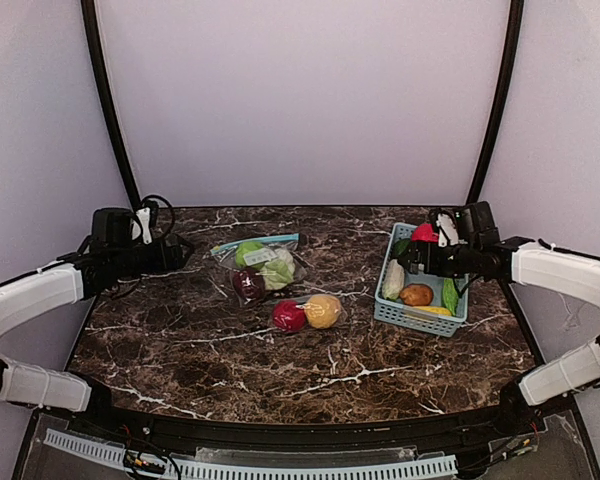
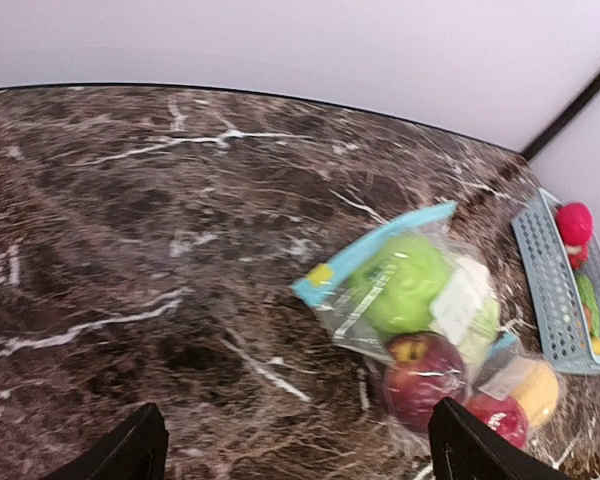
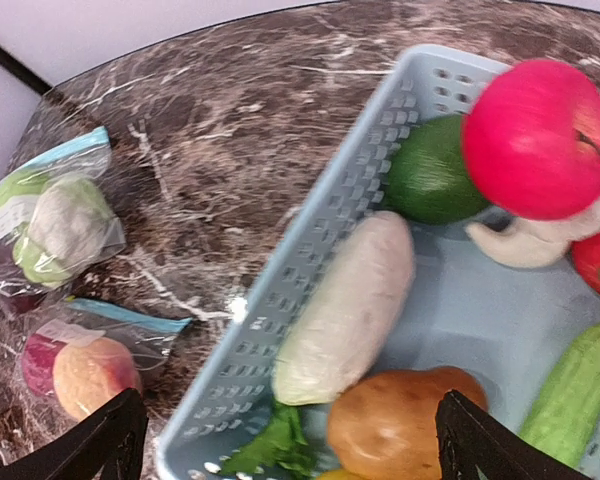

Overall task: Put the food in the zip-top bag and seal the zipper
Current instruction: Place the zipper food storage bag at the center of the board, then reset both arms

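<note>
Top external showed us the left gripper (image 1: 183,251) at the far left of the table (image 1: 380,380), its fingers spread apart and holding nothing. The right gripper (image 1: 406,262) hung over the light-blue basket (image 1: 415,322) on the right, fingers likewise apart and empty. Between them lay 2 zip-top bags. The far bag (image 1: 262,265) held a green apple (image 1: 248,252), cauliflower (image 1: 278,272) and dark red apple (image 1: 248,284). The near bag (image 1: 308,313) held a red apple (image 1: 288,316) and an orange fruit (image 1: 323,311). More food (image 1: 416,294) sat in the basket.

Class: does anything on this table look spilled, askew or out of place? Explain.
The green-filled bag and the red-and-yellow bag lie side by side mid-table; the other food sits inside the basket. Nothing looks spilled or damaged.
</note>
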Available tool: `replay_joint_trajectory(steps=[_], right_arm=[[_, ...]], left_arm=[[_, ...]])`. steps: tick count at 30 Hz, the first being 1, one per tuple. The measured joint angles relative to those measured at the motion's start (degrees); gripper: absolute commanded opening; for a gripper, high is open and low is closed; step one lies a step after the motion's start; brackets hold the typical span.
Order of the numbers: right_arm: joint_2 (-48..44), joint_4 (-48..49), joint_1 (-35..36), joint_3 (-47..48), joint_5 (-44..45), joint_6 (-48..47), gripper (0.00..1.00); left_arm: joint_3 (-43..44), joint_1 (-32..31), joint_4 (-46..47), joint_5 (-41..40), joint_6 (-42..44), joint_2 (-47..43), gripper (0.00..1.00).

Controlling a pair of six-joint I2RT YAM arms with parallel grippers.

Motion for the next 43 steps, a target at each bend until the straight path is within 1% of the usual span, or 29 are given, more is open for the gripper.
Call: replay_joint_trajectory(steps=[2,3,5,11,13,15,16,19,21,24,27,30,34,43], right_arm=[[-1.99,-0.46,-3.89,-1.88,0.22,0.11,0.98],[-3.52,-0.83,-6.05,-3.04,0.33,0.13,0.99],[-6.45,-1.31,-8.92,-4.87,0.85,0.13,0.99],[-17.57,-0.48,-14.56,-10.49,3.80,-1.20,0.99],[-21.73,1.99,-15.17,-13.05,5.01,-2.60,0.99],[-26.34,6.38,-15.34,-16.90,5.55,-4.15,0.99],[-28.20,8.17,-15.34,-18.60,5.68,-4.85,0.99],[-33.44,15.85,-15.37,-24.96,6.19,-7.32,0.99],[-35.98,21.00,-15.37,-29.38,6.97,-9.40,0.98],[-37.57,27.10,-15.41,-34.60,8.83,-12.55,0.99],[-38.62,32.37,-15.47,-39.26,10.75,-15.67,0.98],[-40.04,35.01,-15.54,-41.55,12.09,-17.57,0.99],[-42.47,38.07,-15.58,-42.34,13.20,-18.71,0.99],[-45.29,39.47,-15.58,-43.25,13.94,-19.32,0.99]], left_arm=[[-2.29,4.04,-0.46,-0.70,-1.01,-2.34,0.94],[-3.39,6.01,-0.94,-1.33,-1.29,-3.69,0.97],[-5.25,8.63,-2.14,-4.46,-1.66,-6.73,0.99],[-8.76,9.38,-3.54,-18.53,-0.11,-17.94,0.99],[-10.88,9.38,-2.25,-23.41,1.62,-21.90,0.99],[-13.55,9.38,-0.24,-26.64,3.52,-25.07,1.00],[-14.73,9.38,0.68,-27.56,4.39,-26.25,1.00],[-21.11,9.38,8.31,-28.81,7.80,-29.33,1.00],[-25.46,9.38,14.03,-29.03,9.81,-29.59,1.00],[-30.21,9.38,20.52,-29.33,12.63,-26.97,1.00],[-31.95,9.38,26.08,-29.68,14.91,-21.77,1.00],[-32.94,9.38,31.47,-29.81,16.09,-18.03,1.00],[-33.33,9.38,34.69,-29.75,16.52,-16.28,1.00],[-34.05,9.38,37.03,-30.29,16.83,-18.18,1.00]])
